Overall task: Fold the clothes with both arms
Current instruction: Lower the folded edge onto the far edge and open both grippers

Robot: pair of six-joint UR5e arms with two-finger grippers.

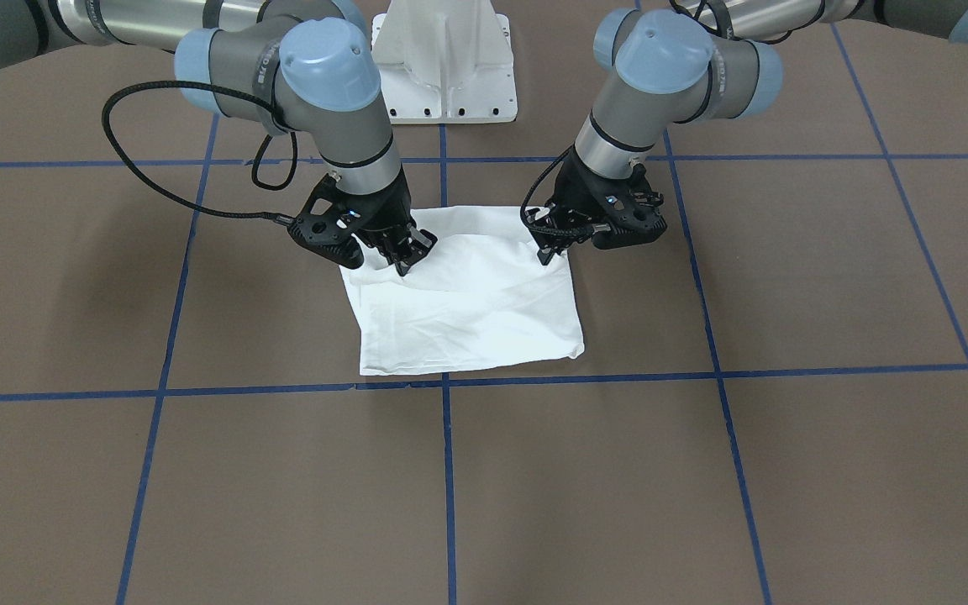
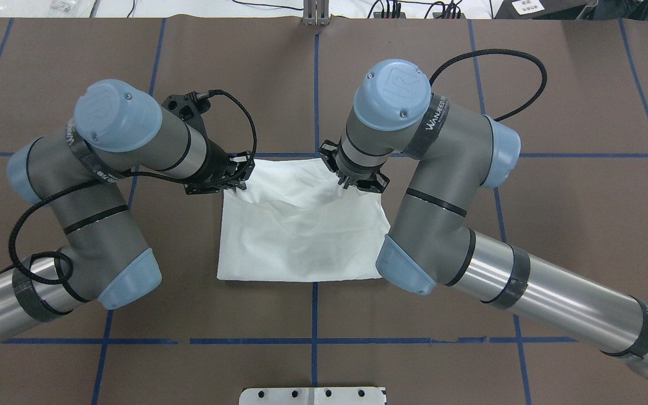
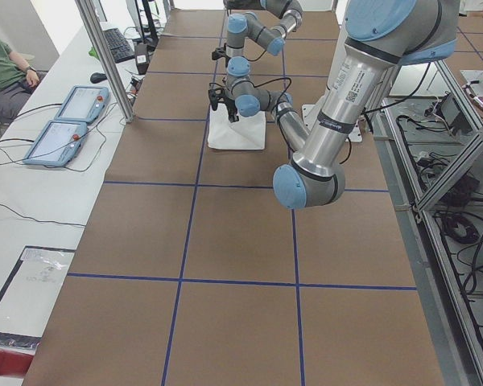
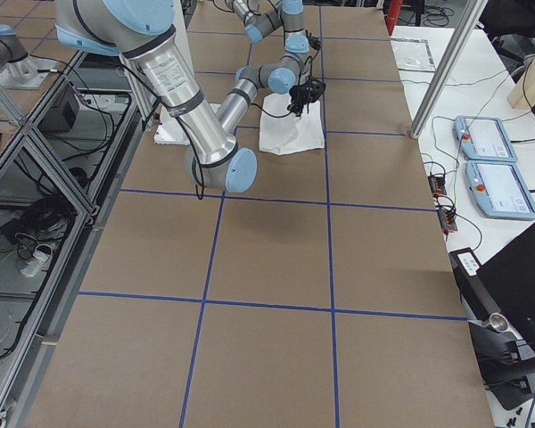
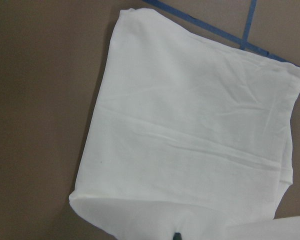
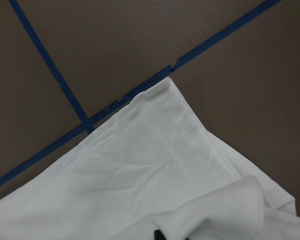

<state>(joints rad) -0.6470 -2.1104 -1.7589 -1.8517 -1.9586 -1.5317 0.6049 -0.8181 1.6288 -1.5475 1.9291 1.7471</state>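
Note:
The clothes are one white shirt (image 1: 467,319) folded into a rough rectangle (image 2: 301,242) on the brown table, with its far edge along a blue tape line. My left gripper (image 1: 547,250) (image 2: 238,183) is shut on one corner of a raised flap of the shirt. My right gripper (image 1: 407,260) (image 2: 348,183) is shut on the flap's other corner. The flap hangs between them above the flat layers. Both wrist views look down on the flat cloth (image 5: 190,125) (image 6: 140,175), with pinched fabric at their lower edge. No print, collar or label shows.
The white pedestal base (image 1: 444,67) stands on the robot's side of the shirt. Blue tape lines (image 2: 314,84) grid the table. A seated person (image 3: 0,68) and two control tablets (image 3: 64,121) are at a side bench beyond the table's far edge.

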